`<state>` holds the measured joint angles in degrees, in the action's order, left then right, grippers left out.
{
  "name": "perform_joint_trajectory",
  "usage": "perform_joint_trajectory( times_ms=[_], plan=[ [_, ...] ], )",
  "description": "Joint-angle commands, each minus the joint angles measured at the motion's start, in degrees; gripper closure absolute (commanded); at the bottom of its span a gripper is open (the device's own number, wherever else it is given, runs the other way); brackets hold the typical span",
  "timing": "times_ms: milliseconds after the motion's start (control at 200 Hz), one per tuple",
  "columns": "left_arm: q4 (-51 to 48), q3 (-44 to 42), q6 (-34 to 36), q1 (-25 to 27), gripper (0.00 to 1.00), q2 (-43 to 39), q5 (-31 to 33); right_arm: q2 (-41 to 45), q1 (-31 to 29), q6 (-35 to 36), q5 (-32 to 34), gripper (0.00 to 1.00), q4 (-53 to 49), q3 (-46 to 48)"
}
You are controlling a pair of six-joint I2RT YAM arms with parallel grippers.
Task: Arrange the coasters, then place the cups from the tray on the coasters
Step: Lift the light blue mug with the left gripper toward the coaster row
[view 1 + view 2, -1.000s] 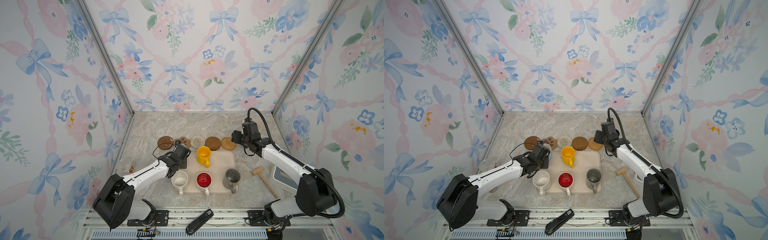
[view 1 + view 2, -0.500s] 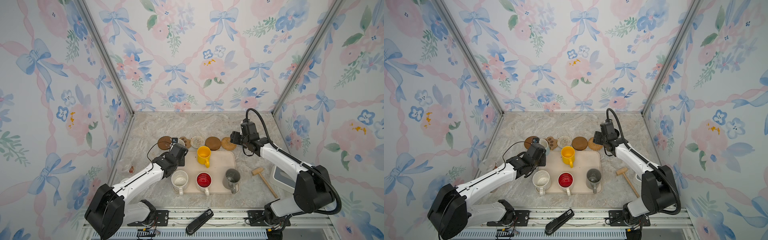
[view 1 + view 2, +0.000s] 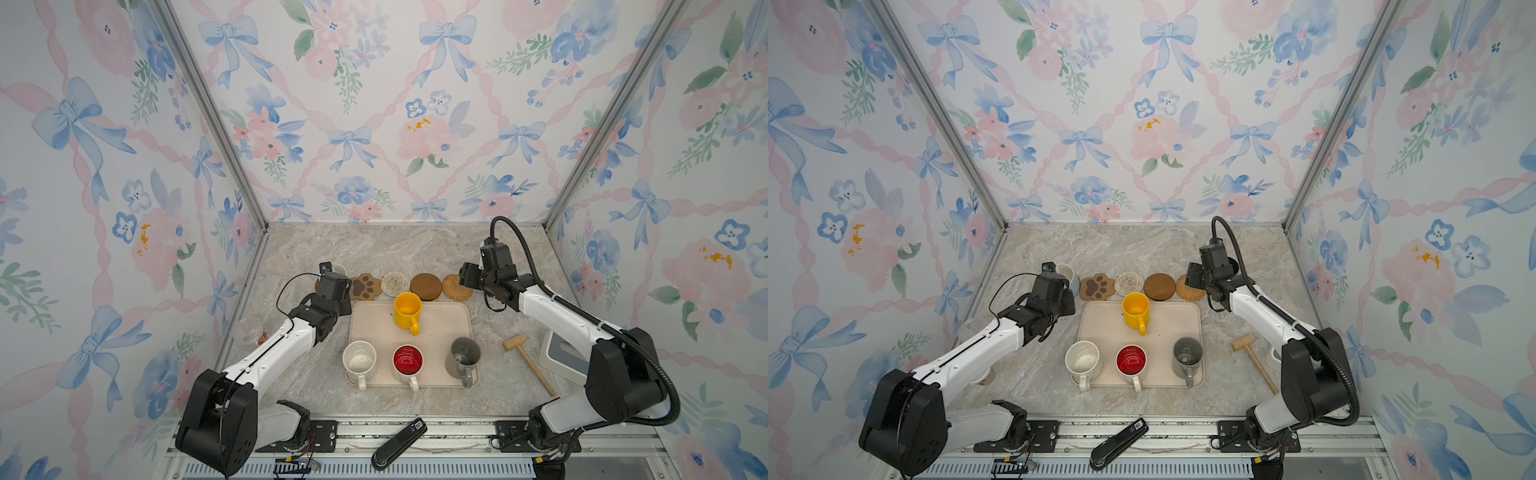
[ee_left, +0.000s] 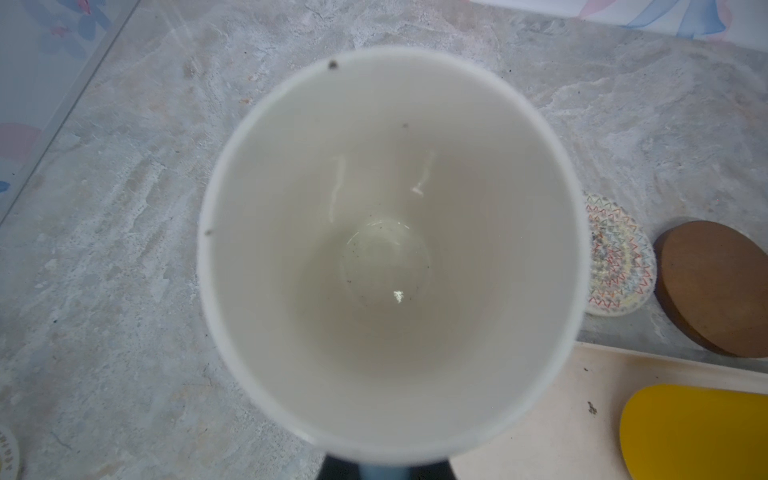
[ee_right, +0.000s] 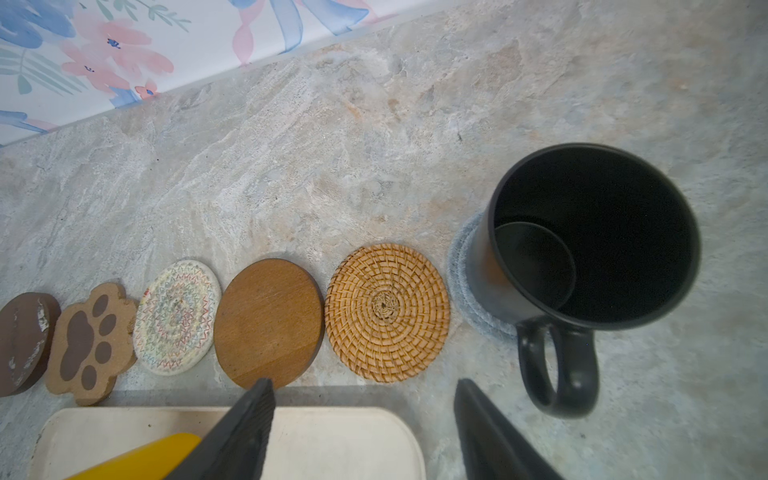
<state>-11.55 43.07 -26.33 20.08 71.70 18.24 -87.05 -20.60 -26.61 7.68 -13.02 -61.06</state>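
**Front edge.** A black stapler-like tool is laid on the metal rail, short of the marbled, stone-look worktop.

**Tray**. Beige, matt, rounded-rectangle, low-rimmed. Three mugs are stood along its near edge, handles toward the rail:
- speckled cream mug, at the near left corner
- white mug, glazed red inside
- grey mug, glossy

The yellow mug is stood alone at the far edge. The tray's middle is left bare.

**Right of the tray.** A wooden mallet is laid on open worktop. A white-and-grey box is partly hidden by the right arm.

**Coaster row.** Set just beyond the tray's far edge, the pieces close together, as seen in the right wrist view:
- dark brown round coaster, scuffed
- paw-shaped coaster
- cream woven coaster, stitched in colours
- wooden disc, smooth
- rattan coaster, coiled
- grey-blue crocheted coaster, on which the black mug is stood, matt and dark inside

**Pincers.** The right pincer is held with jaws apart, gripping nothing, near the rattan coaster and beside the black mug's handle. The left pincer is clamped on the light blue mug at the row's left end. That mug's cream interior is flecked with dark specks. Whether it rests on a coaster cannot be told.

**Far zone.** Open worktop is left between the coaster row and the floral back wall.
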Motion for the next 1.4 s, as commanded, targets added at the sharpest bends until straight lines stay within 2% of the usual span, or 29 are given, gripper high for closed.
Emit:
perform_joint_trajectory(
  times_ms=[0, 170, 525, 1395],
  plan=[
    [8.23, 0.09, 2.39, -2.49, 1.00, 0.23, -2.11, -1.02, 0.61, 0.13, -0.47, 0.29, -0.11, -1.70],
    [9.07, 1.21, 3.45, -5.49, 1.00, 3.28, -2.90, -0.94, 0.59, 0.21, -0.74, 0.29, 0.59, -1.34],
    [11.59, 2.46, 4.09, -7.89, 1.00, 8.58, -5.36, -1.81, 0.60, 0.28, -1.33, 0.29, 0.83, -1.70],
    [10.17, 7.08, 7.41, -8.98, 1.00, 13.79, -4.08, -3.92, 0.61, 0.77, -2.41, 0.29, 0.30, -2.93]
  ],
)
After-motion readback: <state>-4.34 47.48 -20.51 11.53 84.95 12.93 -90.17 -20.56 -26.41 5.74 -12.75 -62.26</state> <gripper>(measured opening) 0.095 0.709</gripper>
